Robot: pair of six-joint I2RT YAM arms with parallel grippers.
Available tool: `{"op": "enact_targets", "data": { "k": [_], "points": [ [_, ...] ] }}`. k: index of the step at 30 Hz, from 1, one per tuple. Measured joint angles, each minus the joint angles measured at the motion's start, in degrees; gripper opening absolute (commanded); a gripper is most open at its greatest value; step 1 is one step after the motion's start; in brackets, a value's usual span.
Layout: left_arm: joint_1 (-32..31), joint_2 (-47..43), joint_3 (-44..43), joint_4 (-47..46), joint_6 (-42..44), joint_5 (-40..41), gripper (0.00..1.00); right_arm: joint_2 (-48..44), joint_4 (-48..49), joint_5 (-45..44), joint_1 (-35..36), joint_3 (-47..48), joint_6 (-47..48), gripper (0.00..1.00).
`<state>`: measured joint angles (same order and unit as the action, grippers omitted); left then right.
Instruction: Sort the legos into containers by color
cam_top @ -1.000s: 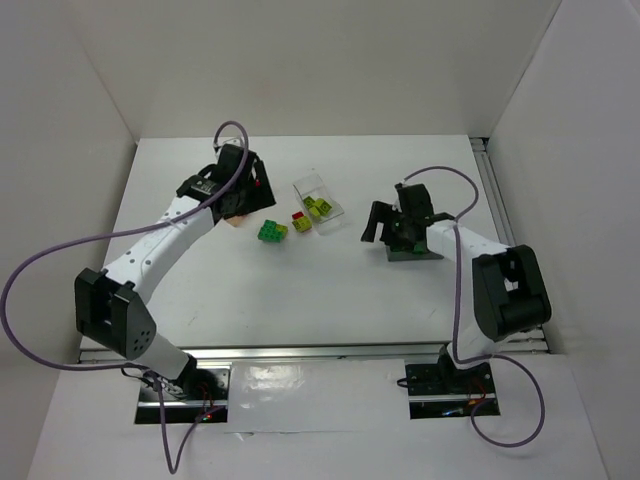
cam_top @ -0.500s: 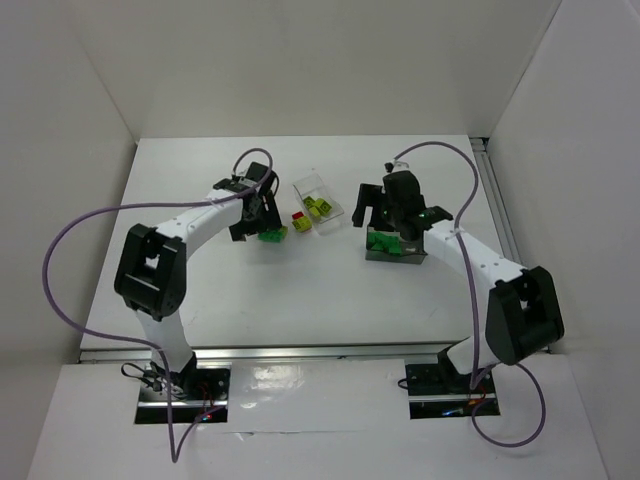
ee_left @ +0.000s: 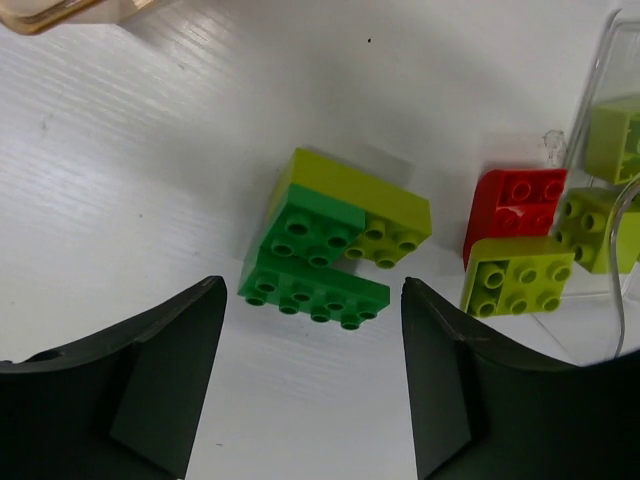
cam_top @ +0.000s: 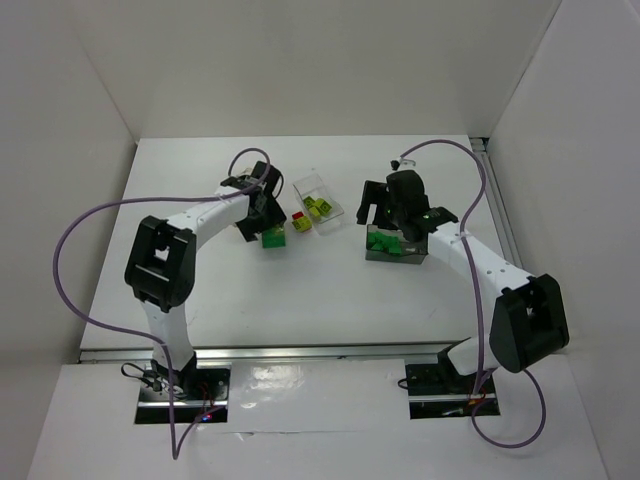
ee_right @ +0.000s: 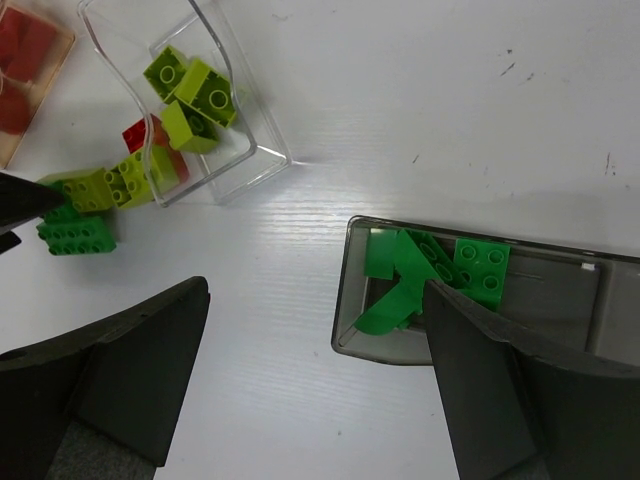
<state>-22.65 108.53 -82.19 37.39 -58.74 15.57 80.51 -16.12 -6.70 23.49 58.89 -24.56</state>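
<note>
My left gripper [ee_left: 310, 400] is open and empty, hovering just short of a dark green lego [ee_left: 315, 265] stuck to a yellow-green lego [ee_left: 385, 205] on the table. A red lego [ee_left: 515, 200] and another yellow-green lego [ee_left: 515, 285] lie against the clear container [ee_left: 595, 90], which holds yellow-green legos [ee_right: 190, 95]. My right gripper [ee_right: 315, 390] is open and empty above the left end of the smoky grey container [ee_right: 342, 300], which holds dark green legos [ee_right: 430, 265]. The orange container [ee_right: 25, 60] holds red legos. In the top view the left gripper [cam_top: 267, 226] is over the green lego [cam_top: 272, 239].
In the top view the clear container [cam_top: 318, 205] sits at the table's middle back and the grey container [cam_top: 395, 250] to its right, under the right gripper [cam_top: 382, 222]. White walls close in the table on three sides. The orange container is mostly hidden under the left arm.
The left gripper came down to the green and yellow-green legos. The right gripper rose above the grey container's left end.
</note>
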Motion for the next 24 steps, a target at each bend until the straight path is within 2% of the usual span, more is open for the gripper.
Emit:
{"op": "enact_targets", "data": {
  "k": [5, 11, 16, 19, 24],
  "points": [
    [0.02, 1.99, -0.42, -0.33, -1.92, -0.07, 0.72, 0.02, -0.02, 0.04, 0.0, 0.0, 0.0, 0.94],
    [0.02, 2.6, -0.31, 0.02, -2.93, -0.2, 0.72, 0.66, -0.02, 0.22, 0.0, -0.02, 0.0, 0.94],
    [-0.04, 2.43, 0.9, 0.61, -2.25, 0.39, 0.78, 0.66, 0.0, 0.37, 0.0, -0.02, -0.02, 0.94],
    [-0.37, 1.33, 2.49, 1.53, 0.7, 1.49, 0.81, 0.68, -0.02, 0.5, 0.0, -0.02, -0.02, 0.94],
    [0.7, -0.31, 3.26, 4.22, 7.96, 2.58, 0.81, 0.68, -0.02, 0.68, 0.0, -0.02, -0.02, 0.94]
  ]
}}
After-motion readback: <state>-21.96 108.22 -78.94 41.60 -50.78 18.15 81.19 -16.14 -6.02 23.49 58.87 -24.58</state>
